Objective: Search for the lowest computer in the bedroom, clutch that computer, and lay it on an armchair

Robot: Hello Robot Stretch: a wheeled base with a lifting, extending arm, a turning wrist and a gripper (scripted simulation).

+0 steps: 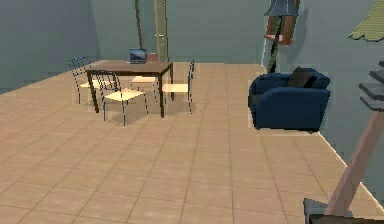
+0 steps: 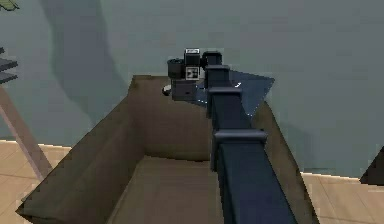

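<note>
Dining table (image 1: 115, 67), forward view's left, ringed by chairs (image 1: 122, 98). A computer (image 1: 138, 56) stands lid-up at its far edge.
Armchair (image 1: 290, 100), blue, well apart to the right.
Brown box (image 2: 95, 140), open-topped, arm side view. The gripper (image 2: 172, 90) sits near its far wall; finger spacing and load cannot be told. The arm (image 2: 245, 170) runs above the box.
Step, judged: search. Compare this computer's height with any other before committing, and raise the arm clear of the box walls before turning.
The forward view supplies computer and armchair; the arm side view supplies gripper and box.

Dining table (image 1: 110, 67) bears laptop (image 1: 138, 56); floor (image 1: 150, 160) bears armchair (image 1: 290, 100).
</note>
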